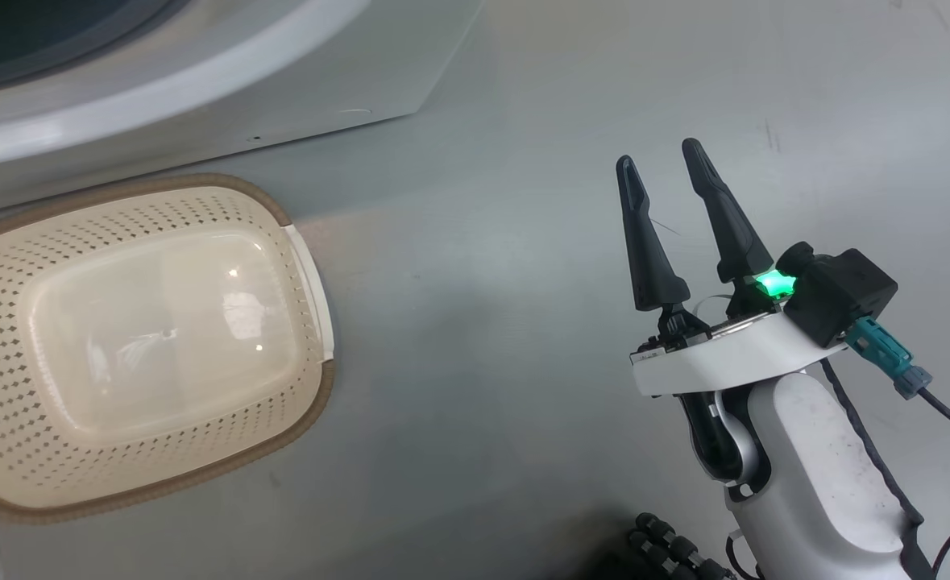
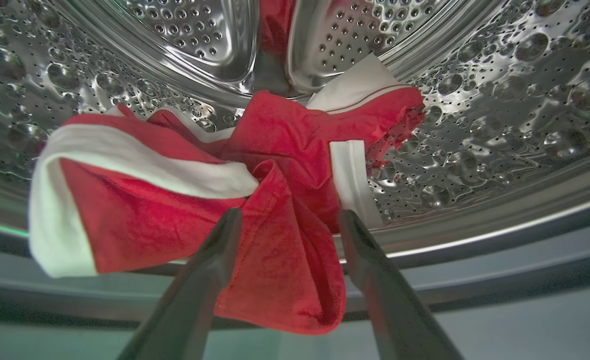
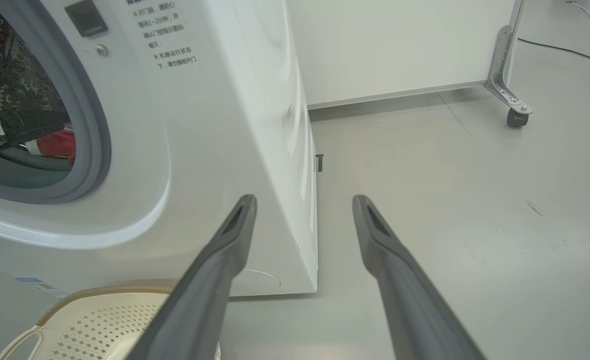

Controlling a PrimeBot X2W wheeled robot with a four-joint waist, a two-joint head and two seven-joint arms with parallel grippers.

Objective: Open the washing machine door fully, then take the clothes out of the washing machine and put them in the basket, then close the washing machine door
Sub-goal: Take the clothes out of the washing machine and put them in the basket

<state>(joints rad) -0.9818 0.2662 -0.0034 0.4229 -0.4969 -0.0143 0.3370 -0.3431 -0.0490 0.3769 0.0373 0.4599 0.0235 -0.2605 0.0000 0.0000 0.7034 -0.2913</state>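
Left gripper [image 2: 290, 214]: its two dark fingers were spread wide, reaching into the mouth of the steel drum [image 2: 500, 100]; nothing was pinched.
Clothes [image 2: 274, 150]: the red garment with white trim lay crumpled at the front of the drum, with one fold spilling out over the lower lip; that fold hung between the left fingers, and whether either finger touched it could not be told. In the right wrist view a patch of red [image 3: 57, 142] showed low inside the opening.
Right gripper [image 1: 659, 155]: fingers spread and empty, held over the bare grey floor [image 1: 523, 201], well apart from the basket; in its own view [image 3: 304, 197] it pointed past the front corner of the machine.
Washing machine [image 3: 214, 125]: a white box with a grey rubber ring [image 3: 97, 150] around the opening; its lower front edge [image 1: 201, 72] ran along the top of the head view.
Basket [image 1: 39, 242]: cream, perforated, with a brown rim, standing empty on the floor just in front of the machine [image 3: 99, 320].
Background: a caster wheel [image 3: 517, 117] stood on the floor behind.
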